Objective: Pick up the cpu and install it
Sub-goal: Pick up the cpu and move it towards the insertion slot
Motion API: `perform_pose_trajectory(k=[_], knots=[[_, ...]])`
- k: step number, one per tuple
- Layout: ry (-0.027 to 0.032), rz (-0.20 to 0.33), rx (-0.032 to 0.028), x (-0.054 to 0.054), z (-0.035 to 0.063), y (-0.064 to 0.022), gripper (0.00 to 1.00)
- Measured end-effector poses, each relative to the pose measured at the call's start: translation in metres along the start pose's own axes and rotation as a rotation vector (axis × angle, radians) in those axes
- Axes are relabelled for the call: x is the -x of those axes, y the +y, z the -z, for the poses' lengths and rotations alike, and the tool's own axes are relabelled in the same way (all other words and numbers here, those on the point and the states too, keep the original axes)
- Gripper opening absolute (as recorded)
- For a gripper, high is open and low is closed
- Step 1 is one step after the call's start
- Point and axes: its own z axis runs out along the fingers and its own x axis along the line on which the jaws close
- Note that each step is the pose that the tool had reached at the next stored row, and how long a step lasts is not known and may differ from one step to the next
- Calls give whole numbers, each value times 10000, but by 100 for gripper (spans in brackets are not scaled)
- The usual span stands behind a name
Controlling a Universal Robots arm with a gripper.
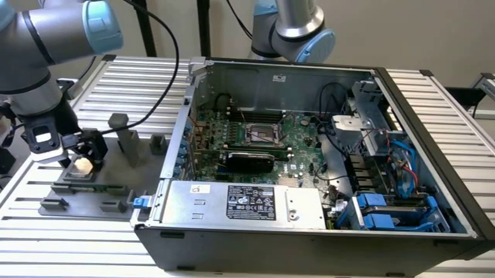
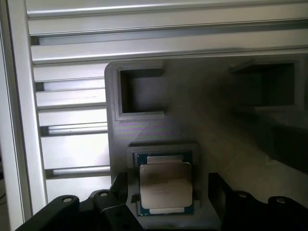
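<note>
Nearest the wrist camera, the gripper shows its two dark fingers spread wide, one on each side of the cpu. They pinch nothing, and a strip of grey shows between the chip and the finger on its far side. The cpu lies flat with its silver-beige lid up, seated in a shallow square nest of a grey printed fixture. That fixture rests on a slatted aluminium table and has an empty rectangular pocket moulded just beyond the chip.

From the exterior view, the arm comes in from eleven o'clock. Its thick grey links and pale blue joint caps bend over, so that the wrist points straight down at about eight o'clock in the picture. The gripper hangs low over the fixture there, fingertips down at the level of the nest. A black cable loops from the top of the picture down to the gripper.

An open computer case fills the middle and the four o'clock part of the scene, well apart from the gripper. Its motherboard socket sits near the centre, at roughly two o'clock from the gripper. The labelled power supply lies along the case's near edge at six o'clock
</note>
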Motion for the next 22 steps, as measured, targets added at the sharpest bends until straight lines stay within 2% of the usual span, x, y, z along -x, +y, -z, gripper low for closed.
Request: perform_pose_trajectory(k=[11, 14, 15, 22], knots=[[0, 0, 5, 2, -21, 4, 77], [1, 0, 4, 2, -23, 4, 75], [0, 0, 5, 2, -24, 5, 68], [1, -28, 4, 1, -28, 9, 68]])
